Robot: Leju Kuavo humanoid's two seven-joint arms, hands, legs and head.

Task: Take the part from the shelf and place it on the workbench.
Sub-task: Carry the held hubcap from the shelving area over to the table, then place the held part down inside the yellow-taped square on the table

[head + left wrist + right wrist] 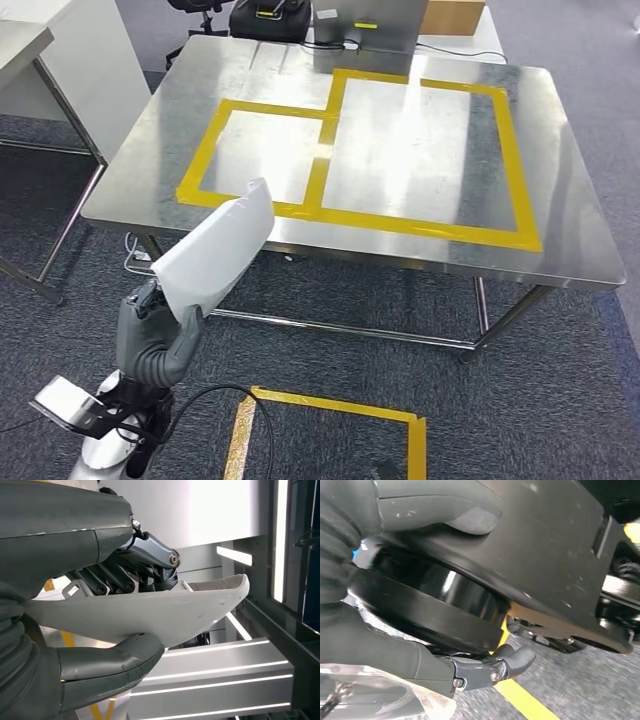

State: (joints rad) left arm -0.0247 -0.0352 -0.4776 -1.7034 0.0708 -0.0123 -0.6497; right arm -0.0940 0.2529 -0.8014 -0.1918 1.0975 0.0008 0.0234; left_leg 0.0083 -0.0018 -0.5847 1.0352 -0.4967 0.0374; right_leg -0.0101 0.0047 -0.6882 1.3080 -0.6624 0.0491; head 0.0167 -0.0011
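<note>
part (pixel 219 250) is a white curved panel, and i see it held in the left hand (pixel 155 335), thumb (pixel 113 667) under it and the darker fingers (pixel 151 562) on top in the left wrist view. it sticks up and forward from the hand, far tip overlapping the near edge of the steel workbench (pixel 528 150) in the head view, over the yellow tape (pixel 423 225) of the left marked box. i can't tell if the tip touches the top. the rest of it hangs over the grey carpet (pixel 528 400) in front of the bench. right hand (pixel 433 670): fingers look stretched out with nothing in them that i can see, close over carpet and a yellow floor line (pixel 523 700). more yellow tape on the floor (pixel 332 405) near me.
</note>
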